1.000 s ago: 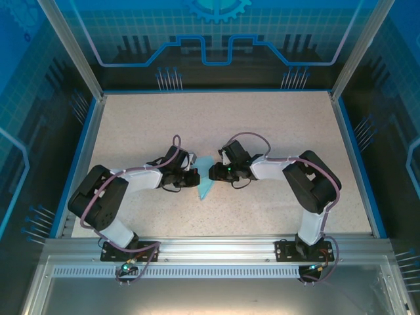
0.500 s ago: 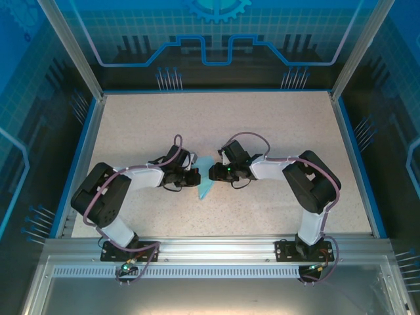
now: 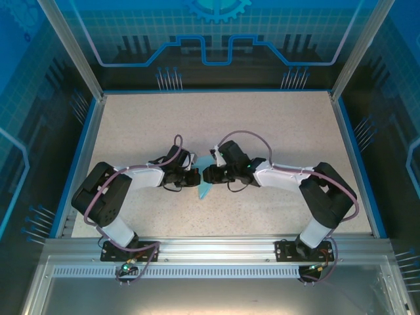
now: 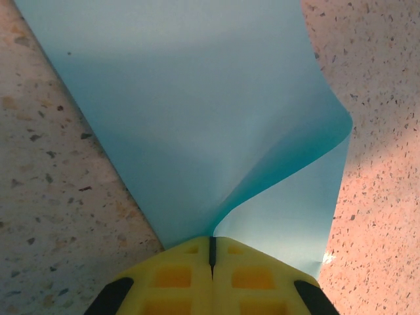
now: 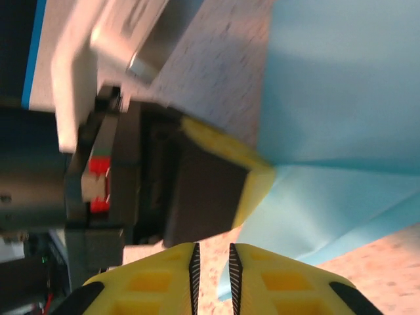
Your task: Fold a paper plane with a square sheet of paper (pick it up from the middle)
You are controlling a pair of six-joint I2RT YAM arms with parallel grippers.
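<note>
Overhead, near the middle of the table [image 3: 275,125]: left gripper [image 3: 197,177] and right gripper [image 3: 205,174] nose to nose, light blue paper [image 3: 205,189] between them, its narrow end toward the arm bases.

Next, from the left wrist: yellow fingers [image 4: 177,275] pressed flat together, clamped on the near edge of the paper [image 4: 197,98]; one layer flat on the speckled table [image 4: 52,197], another curling up and over to the right.

Lastly, from the right wrist: fingers [image 5: 157,275] a narrow slit apart, low over the table; no paper sits in that slit. Just ahead, the left gripper's yellow tip, pinching the sheet's edge.
</note>
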